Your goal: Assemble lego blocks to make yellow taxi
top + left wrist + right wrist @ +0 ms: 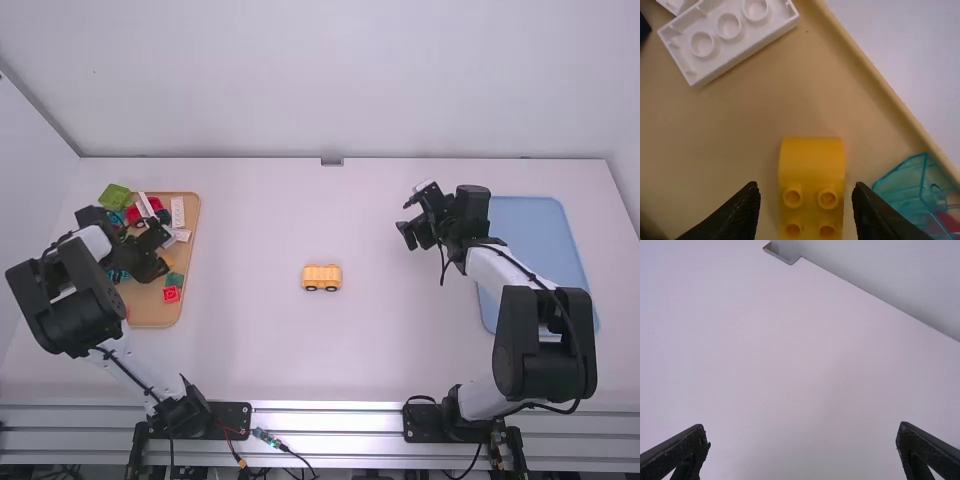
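My left gripper (160, 250) is over the wooden tray of loose blocks. In the left wrist view that gripper (806, 200) stands open, its fingers on either side of a yellow block (811, 165) with a curved end and studs. Out on the middle of the table rests a yellow block piece with black wheels (322, 277). My right gripper (405, 222) is raised over the right half of the table; in the right wrist view, the gripper (803, 440) is open and nothing is between its fingers.
The tray (150, 312) also holds white (730, 35), red (171, 294), green (115, 196) and clear teal blocks (910, 192). A blue tray (535, 240) lies at the right, partly under the right arm. The back wall borders the table.
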`<state>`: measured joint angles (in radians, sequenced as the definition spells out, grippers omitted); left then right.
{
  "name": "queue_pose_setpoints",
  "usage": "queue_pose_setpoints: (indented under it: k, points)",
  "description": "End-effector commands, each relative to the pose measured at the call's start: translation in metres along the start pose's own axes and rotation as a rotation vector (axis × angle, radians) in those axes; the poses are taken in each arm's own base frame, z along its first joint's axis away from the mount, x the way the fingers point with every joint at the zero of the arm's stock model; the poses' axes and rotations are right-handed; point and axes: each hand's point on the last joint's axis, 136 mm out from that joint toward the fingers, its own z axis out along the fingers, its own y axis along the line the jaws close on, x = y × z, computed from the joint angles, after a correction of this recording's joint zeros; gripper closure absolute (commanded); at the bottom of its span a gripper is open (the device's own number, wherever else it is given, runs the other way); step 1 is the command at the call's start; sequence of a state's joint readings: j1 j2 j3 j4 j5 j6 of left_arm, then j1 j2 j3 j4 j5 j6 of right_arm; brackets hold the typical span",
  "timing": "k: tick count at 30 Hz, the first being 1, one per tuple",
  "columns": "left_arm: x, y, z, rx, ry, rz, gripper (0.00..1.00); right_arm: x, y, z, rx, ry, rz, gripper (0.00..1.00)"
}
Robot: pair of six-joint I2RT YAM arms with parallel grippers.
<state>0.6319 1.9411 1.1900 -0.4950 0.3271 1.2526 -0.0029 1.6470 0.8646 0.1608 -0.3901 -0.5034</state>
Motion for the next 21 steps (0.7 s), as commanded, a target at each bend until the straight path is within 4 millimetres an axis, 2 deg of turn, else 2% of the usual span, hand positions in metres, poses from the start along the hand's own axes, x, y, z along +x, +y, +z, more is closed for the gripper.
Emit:
queue_pose_setpoints:
  k: [1,6,8,16,21]
  points:
    - [0.003,-0.006,0.002,0.040,-0.072,-0.052,0.48,-0.014,-0.005,-0.007,0.010,-0.032,-0.024,0.01]
    - [0.003,-0.001,-0.005,0.042,-0.159,-0.093,0.42,-0.014,-0.004,-0.007,0.006,-0.031,-0.029,0.01]
    - [0.002,-0.003,-0.007,0.055,-0.185,-0.106,0.36,-0.014,-0.004,-0.007,0.006,-0.032,-0.028,0.01]
    - [0.000,-0.012,-0.002,0.072,-0.187,-0.049,0.33,-0.014,-0.003,-0.007,0.004,-0.031,-0.027,0.01]
    - [0.007,-0.009,0.012,0.010,-0.200,-0.076,0.34,-0.014,-0.004,-0.007,0.006,-0.031,-0.028,0.01]
